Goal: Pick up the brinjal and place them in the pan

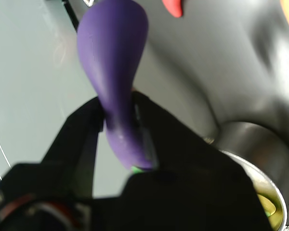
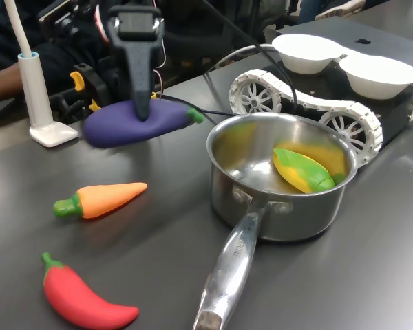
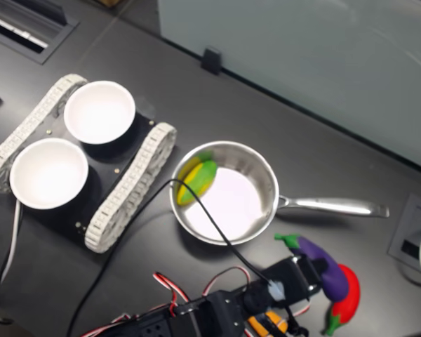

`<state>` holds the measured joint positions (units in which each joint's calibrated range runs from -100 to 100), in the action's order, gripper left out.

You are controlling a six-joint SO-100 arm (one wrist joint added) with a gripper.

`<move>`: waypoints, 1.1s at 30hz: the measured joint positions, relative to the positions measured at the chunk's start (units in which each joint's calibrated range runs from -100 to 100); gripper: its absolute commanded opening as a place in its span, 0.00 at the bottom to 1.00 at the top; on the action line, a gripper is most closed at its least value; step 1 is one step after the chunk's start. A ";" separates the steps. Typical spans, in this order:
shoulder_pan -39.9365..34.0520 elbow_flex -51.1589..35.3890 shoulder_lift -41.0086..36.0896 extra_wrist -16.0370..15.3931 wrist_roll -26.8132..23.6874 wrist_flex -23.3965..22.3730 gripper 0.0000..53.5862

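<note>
The brinjal (image 2: pixel 134 122) was held clamped in the gripper (image 2: pixel 142 110), clear of the worktop (image 2: pixel 158 227), long axis level, stem toward the pan (image 2: pixel 279 180) just beside it.

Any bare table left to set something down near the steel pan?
Yes: bare dark table on the first exterior view's right of the steel saucepan's handle. Crowded on the left: orange toy carrot, red toy chilli, hand gripping purple toy brinjal.
</note>
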<state>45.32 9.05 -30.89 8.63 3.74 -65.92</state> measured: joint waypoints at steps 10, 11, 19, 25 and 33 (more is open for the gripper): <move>-3.96 4.25 -3.45 -2.94 -1.66 4.08 0.01; -4.18 4.89 -3.96 -3.31 -1.71 4.76 0.01; -8.80 8.78 -8.08 -3.67 -2.20 8.16 0.01; -13.20 10.95 -10.61 -3.67 -2.20 9.09 0.01; -19.47 12.40 -14.98 -3.67 -2.20 9.18 0.01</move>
<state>25.85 21.45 -45.88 4.96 1.54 -56.74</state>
